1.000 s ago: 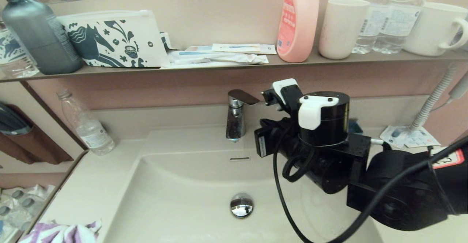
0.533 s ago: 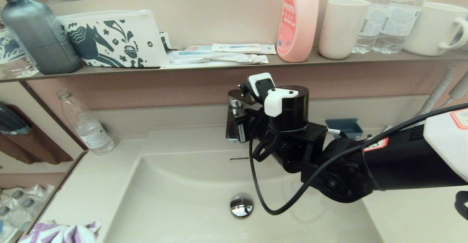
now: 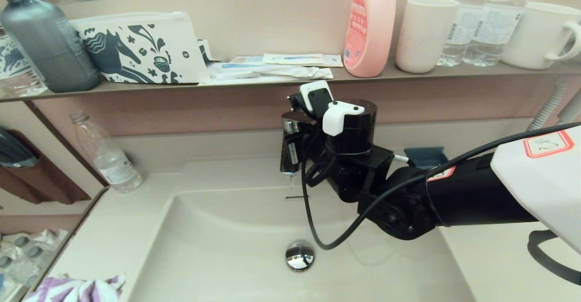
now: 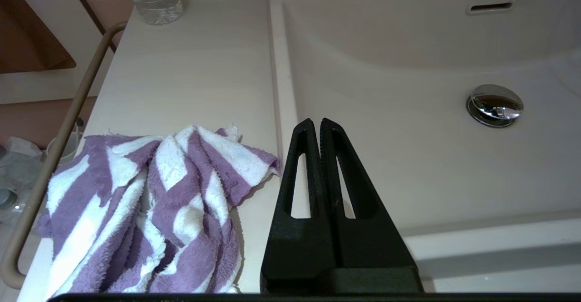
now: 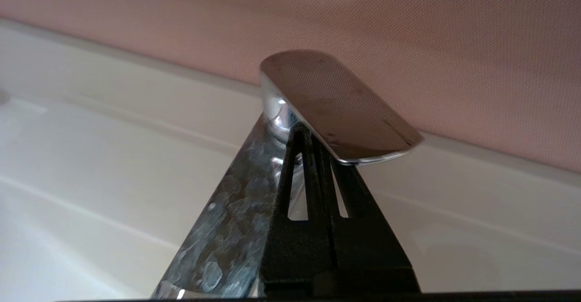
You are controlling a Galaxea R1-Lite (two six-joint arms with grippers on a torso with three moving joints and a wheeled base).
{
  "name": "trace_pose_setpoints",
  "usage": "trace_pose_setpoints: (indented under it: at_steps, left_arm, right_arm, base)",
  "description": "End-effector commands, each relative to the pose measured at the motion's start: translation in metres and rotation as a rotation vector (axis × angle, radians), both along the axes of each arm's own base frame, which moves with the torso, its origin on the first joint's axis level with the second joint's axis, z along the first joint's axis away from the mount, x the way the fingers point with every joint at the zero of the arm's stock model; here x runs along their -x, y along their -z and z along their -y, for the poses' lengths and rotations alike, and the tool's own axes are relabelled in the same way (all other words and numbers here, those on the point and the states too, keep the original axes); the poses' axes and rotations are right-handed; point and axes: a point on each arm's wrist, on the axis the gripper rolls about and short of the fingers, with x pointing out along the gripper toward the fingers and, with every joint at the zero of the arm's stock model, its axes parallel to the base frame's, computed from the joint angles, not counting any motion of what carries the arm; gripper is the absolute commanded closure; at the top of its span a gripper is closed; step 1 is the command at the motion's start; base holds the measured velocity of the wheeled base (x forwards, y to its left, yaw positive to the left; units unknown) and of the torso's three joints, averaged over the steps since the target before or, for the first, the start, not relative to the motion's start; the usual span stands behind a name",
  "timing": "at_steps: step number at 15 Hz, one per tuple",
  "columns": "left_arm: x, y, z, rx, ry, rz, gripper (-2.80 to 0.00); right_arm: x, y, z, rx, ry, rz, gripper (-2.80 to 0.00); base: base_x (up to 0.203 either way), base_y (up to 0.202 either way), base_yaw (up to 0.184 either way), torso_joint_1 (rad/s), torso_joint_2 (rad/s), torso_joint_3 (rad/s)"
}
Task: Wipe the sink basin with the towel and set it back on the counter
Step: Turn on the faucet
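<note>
The purple and white striped towel lies crumpled on the counter left of the sink basin; only its edge shows in the head view. My left gripper is shut and empty, hovering over the basin's left rim just right of the towel. My right gripper is shut, its tips tucked under the chrome faucet lever beside the spout. In the head view the right wrist hides those fingers. The drain plug sits mid-basin.
A clear water bottle stands at the counter's back left. A small blue tray sits behind the right arm. The shelf above holds the horse-print pouch, a pink bottle and cups. A rail runs along the counter's left edge.
My right arm has swung left and back toward the wall, bringing its shut fingers under the faucet lever. The towel has not moved.
</note>
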Motion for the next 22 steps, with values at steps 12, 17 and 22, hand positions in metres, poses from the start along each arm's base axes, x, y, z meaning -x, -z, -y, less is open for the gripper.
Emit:
trace_pose_setpoints:
  at_steps: [12,17,22]
  left_arm:
    - [0.000,0.000,0.000,0.000,0.000,0.000,0.00]
    - [0.000,0.000,0.000,0.000,0.000,0.001,0.00]
    - [0.000,0.000,0.000,0.000,0.000,0.001,0.00]
  right_arm:
    - [0.033,0.003,0.024,0.021,0.001,-0.062,0.00]
    - [0.054,-0.018,0.007,-0.032,-0.071,-0.021,0.00]
    - [0.041,-0.032,-0.008,-0.059,-0.065,0.041,0.00]
  base:
    - [0.000,0.000,0.000,0.000,0.00,0.000]
    - [0.000,0.000,0.000,0.000,0.00,0.000]
    - [0.000,0.000,0.000,0.000,0.00,0.000]
